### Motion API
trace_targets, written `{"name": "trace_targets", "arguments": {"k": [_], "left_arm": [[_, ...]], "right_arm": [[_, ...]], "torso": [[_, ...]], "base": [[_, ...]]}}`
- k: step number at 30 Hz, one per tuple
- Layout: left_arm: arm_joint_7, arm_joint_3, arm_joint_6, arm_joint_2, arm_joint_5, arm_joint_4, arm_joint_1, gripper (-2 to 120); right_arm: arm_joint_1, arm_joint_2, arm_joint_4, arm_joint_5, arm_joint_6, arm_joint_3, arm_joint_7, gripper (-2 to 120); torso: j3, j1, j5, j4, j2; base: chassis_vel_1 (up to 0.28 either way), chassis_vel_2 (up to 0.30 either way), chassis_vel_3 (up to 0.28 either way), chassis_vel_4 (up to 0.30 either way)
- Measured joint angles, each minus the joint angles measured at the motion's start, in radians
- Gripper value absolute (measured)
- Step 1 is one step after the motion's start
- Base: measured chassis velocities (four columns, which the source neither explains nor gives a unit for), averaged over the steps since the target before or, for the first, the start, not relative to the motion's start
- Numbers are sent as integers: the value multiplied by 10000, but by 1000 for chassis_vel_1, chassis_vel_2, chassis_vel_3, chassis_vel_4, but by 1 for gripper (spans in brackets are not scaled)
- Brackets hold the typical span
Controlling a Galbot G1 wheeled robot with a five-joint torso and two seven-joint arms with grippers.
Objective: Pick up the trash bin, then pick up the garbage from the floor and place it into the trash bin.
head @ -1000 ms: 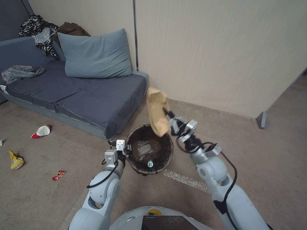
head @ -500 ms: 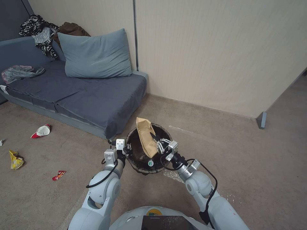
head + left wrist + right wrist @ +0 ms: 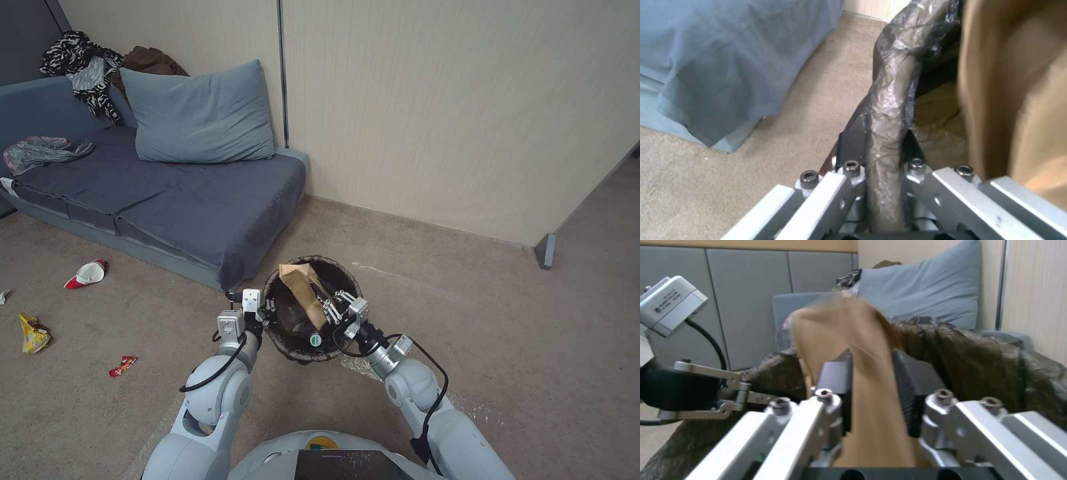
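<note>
"On the carpet beside the sofa (image 3: 167, 200), what's the left gripper (image 3: 882, 143) doing?"

"Its fingers are pressed together on the bag-covered rim of the trash bin (image 3: 293, 347), one finger inside and one outside, at the bin's left edge. A bottle with a green cap (image 3: 313, 341) lies inside the bin."

"And the right gripper (image 3: 325, 303)?"

"It is over the bin's mouth, reaching in from the right side. Its two dark pads (image 3: 835, 386) are opening to let go of a brown paper piece (image 3: 303, 290), which stands tilted with its lower part down inside the bin and its top above the rim."

"Anything on the floor?"

"Well apart from the bin, to the robot's left: a crushed red-and-white cup (image 3: 87, 273) near the sofa's front edge, a yellow wrapper (image 3: 32, 332) and a small red wrapper (image 3: 123, 365)."
</note>
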Motion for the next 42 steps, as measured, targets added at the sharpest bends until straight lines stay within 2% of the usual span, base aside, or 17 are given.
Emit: {"name": "trace_targets", "arguments": {"k": [2,4,6,10,12,13,16,20,21,22,24,25,28,29,32,36,42], "left_arm": [[0,-1,6,0,6,-5,16,2],[0,-2,6,0,6,-5,16,2],[0,-8,8,1,6,-8,11,2],[0,-10,12,-10,6,1,-9,2],[-1,-14,16,-17,6,34,-19,2],[-1,-14,16,-17,6,34,-19,2],[-8,-61,18,-7,3,106,-36,2],[-11,-94,20,3,-2,140,-42,2],[-11,-115,19,5,3,168,-40,2],[-11,-115,19,5,3,168,-40,2],[-11,-139,-2,5,46,175,-2,2],[-11,-139,-2,5,46,175,-2,2],[-10,-158,-107,4,137,143,56,2],[-10,-158,-107,4,137,143,56,2],[-60,-164,-224,22,265,106,105,2],[-114,-154,-318,21,282,49,161,2],[-120,-154,-392,31,273,34,167,2]], "right_arm": [[39,-15,0,11,0,20,-82,39],[42,-15,0,12,0,22,-86,39],[56,-21,0,25,-6,38,-141,55],[47,-19,35,25,-7,46,-177,65],[-9,-17,160,26,-7,57,-197,76],[-9,-17,160,26,-7,57,-197,76],[-229,-51,680,-7,64,140,-221,90],[-548,-78,1515,-53,178,350,-36,99],[-782,-10,2230,-135,215,584,488,100],[-782,-10,2230,-135,215,584,488,100],[-1135,275,3051,-1131,226,1139,1745,100],[-1135,275,3051,-1131,226,1139,1745,100],[-1721,840,3481,-2318,14,2124,3454,100],[-1721,840,3481,-2318,14,2124,3454,100],[-2268,1241,3230,-2376,-164,2664,4751,100],[-2554,1493,2448,-2405,287,2964,4951,100],[-2598,1643,2053,-2399,459,2997,5014,100]], "torso": [[0,0,0,0,0],[0,0,0,0,0],[0,0,0,0,0],[0,0,1,0,0],[0,0,1,0,0],[0,0,1,0,0],[0,0,1,0,-1],[0,0,1,-1,-1],[0,0,-1,0,-1],[0,0,-1,0,-1],[-1,0,-1,2,-1],[-1,0,-1,2,-1],[0,0,0,-3,-1],[0,0,0,-3,-1],[-1,0,0,-1,-1],[-1,0,1,-1,-1],[0,0,1,1,-1]], "base": [[0,0,0,0],[0,0,0,0],[0,0,0,0],[0,0,0,0],[0,0,0,0],[0,0,0,0],[0,0,0,0],[0,0,0,0],[0,0,0,0],[0,0,0,0],[0,0,0,0],[0,0,0,0],[0,0,0,0],[0,0,0,0],[0,0,0,0],[0,0,0,0],[0,0,0,0]]}}
